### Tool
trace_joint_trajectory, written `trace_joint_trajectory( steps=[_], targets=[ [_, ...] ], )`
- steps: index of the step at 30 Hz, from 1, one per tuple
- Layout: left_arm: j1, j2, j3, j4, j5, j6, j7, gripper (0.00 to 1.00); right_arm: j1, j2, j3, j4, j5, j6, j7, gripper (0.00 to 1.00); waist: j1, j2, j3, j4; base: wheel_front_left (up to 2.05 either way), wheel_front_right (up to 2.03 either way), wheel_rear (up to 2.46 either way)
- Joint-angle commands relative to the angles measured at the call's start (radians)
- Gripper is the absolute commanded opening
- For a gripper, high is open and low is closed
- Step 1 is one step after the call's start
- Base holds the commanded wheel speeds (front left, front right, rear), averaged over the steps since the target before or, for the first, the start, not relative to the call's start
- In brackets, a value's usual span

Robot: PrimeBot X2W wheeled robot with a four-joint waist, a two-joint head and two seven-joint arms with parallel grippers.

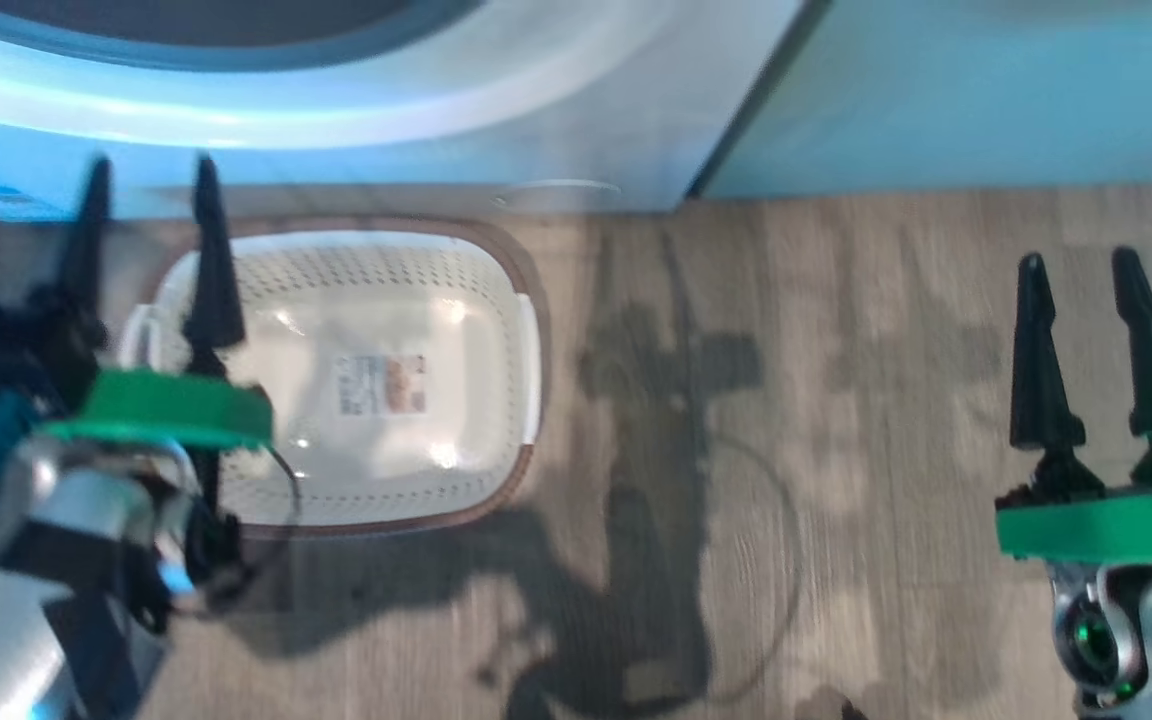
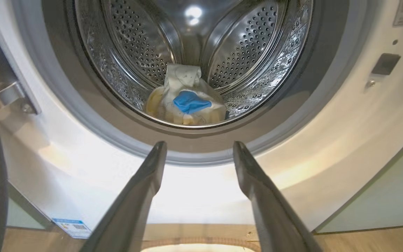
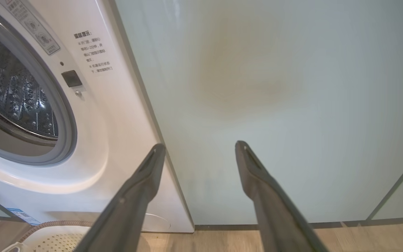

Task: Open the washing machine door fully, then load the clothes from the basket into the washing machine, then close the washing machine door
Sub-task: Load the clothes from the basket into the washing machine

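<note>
My left pincer (image 2: 199, 144), spread and empty, faces the pale yellow clothes (image 2: 187, 105) lying beyond it in the washing machine drum (image 2: 250, 45); my right pincer (image 1: 1078, 260) is spread too.

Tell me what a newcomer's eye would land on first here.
The pale yellow clothes with a blue patch lie bunched low in the shiny steel drum, straight ahead of the open left gripper. The basket stands empty on the wood floor before the washing machine. The right gripper, also open, faces a pale green cabinet panel.
</note>
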Motion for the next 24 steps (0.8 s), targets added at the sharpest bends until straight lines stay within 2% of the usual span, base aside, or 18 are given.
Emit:
trace_joint_trajectory(
  steps=[1, 11, 19, 24],
  targets=[
    [0.013, 0.01, 0.038, -0.046, -0.01, 0.002, -0.011, 1.0, 0.029, -0.007, 0.008, -0.025, -0.02, -0.003, -0.007, 1.0, 0.0001, -0.0001, -0.05, 0.046, 0.0, 0.0, 0.0],
    [0.182, -0.081, 0.04, -0.025, 0.002, -0.026, -0.022, 1.0, 0.123, -0.007, -0.019, 0.01, -0.092, -0.003, -0.007, 1.0, 0.0001, -0.0001, -0.231, 0.118, 0.0, 0.0, 0.0],
    [0.299, -0.133, 0.051, -0.009, 0.038, -0.06, -0.022, 1.0, 0.199, -0.007, -0.008, 0.032, -0.107, -0.003, -0.007, 1.0, 0.0001, -0.0001, -0.366, 0.129, 0.0, 0.0, 0.0],
    [0.361, -0.143, 0.067, -0.001, 0.046, -0.074, -0.022, 1.0, 0.236, -0.007, 0.012, 0.048, -0.104, -0.003, -0.007, 1.0, 0.0001, -0.0001, -0.436, 0.118, 0.0, 0.0, 0.0]
  ],
)
